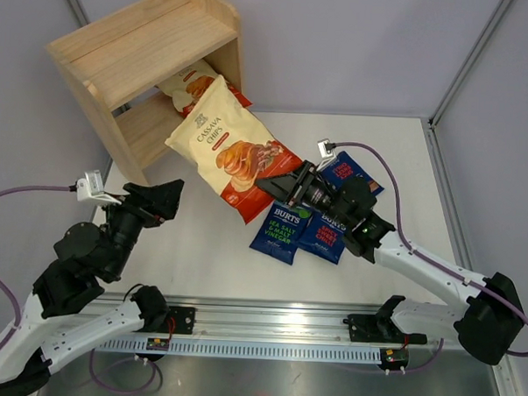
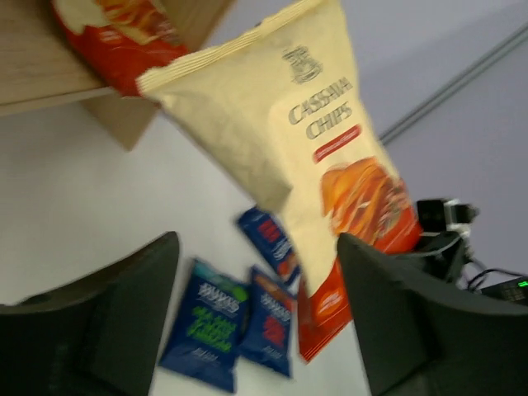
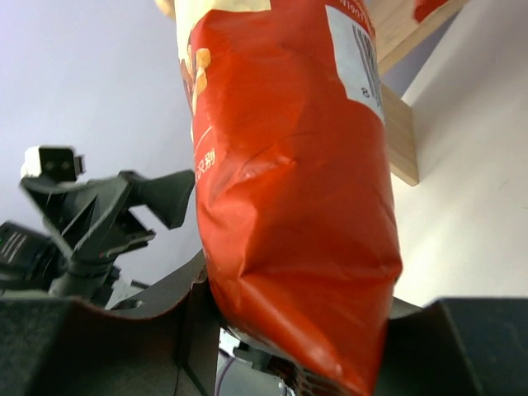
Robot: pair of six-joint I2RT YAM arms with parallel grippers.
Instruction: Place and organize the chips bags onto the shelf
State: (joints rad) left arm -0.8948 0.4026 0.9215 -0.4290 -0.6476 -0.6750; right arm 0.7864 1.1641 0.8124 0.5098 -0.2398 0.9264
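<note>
The Cassava bag [image 1: 227, 144], pinched by right fingers [image 1: 287, 181], should be fed level into the shelf [image 1: 139, 48]. Left fingers [image 2: 124, 322] are spread empty.

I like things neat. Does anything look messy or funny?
Yes. One Cassava Chips bag lies slumped on the lower board of the shelf, poking past the front edge. The right fingers hold a second bag by its bottom end, tilted.

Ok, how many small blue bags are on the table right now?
3. The green-labelled blue bag and the second blue bag lie side by side on the table by the right arm; the third blue bag lies beyond the arm, partly covered. The arm could hide another.
</note>
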